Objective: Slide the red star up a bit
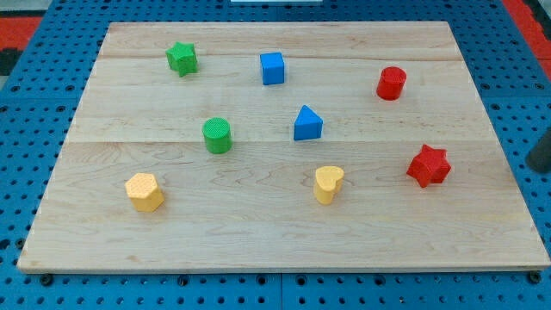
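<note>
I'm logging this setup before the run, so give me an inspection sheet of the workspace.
Surface: wooden board, flat, pale.
Job's things: red star near the view's right edge, lying free.
Clutter: red cylinder, blue cube, blue triangle, green star, green cylinder, yellow heart, yellow hexagon.
Grippers: my tip not identifiable; dark object at the view's right edge.
Cables: nothing seen.
Surroundings: blue pegboard.

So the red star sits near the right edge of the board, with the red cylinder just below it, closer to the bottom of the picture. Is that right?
Not quite. The red star does sit near the view's right edge of the board, but the camera view shows the red cylinder above it, towards the view's top, not below. My tip does not clearly show in this view.
</note>
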